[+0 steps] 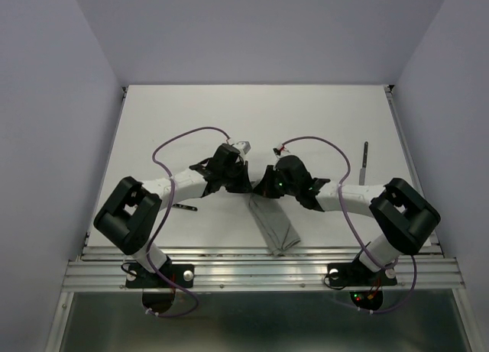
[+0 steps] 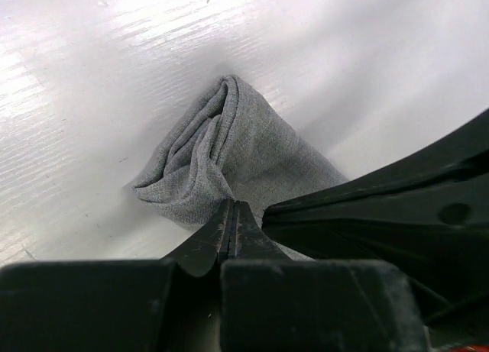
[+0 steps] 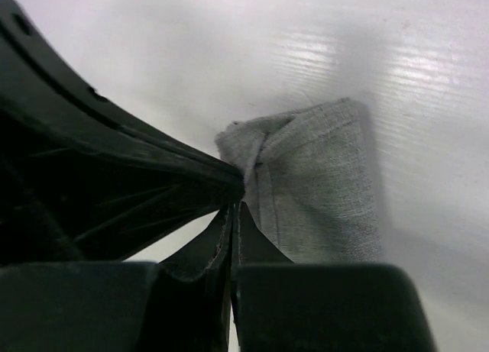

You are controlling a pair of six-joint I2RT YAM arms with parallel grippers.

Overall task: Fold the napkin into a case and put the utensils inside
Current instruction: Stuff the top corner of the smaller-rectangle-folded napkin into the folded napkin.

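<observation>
Grey napkin (image 1: pixel 279 228) lies pinched between left gripper (image 2: pixel 233 214) and right gripper (image 3: pixel 232 214).

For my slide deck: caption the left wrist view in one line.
Left jaws shut on the far end of the folded grey napkin, bunched on the white table.

The napkin (image 2: pixel 229 146) is showing as soft, matt grey cloth with a fine woven grain and a stitched hem. The table (image 2: pixel 84 77) is looking white and smooth, with faint fine streaks catching a soft sheen. The left gripper (image 2: pixel 233 208) and right gripper (image 3: pixel 231 211) are reading as black matt plastic, slightly grainy, and the rail (image 1: pixel 260 269) is gleaming like ribbed bare metal.
</observation>
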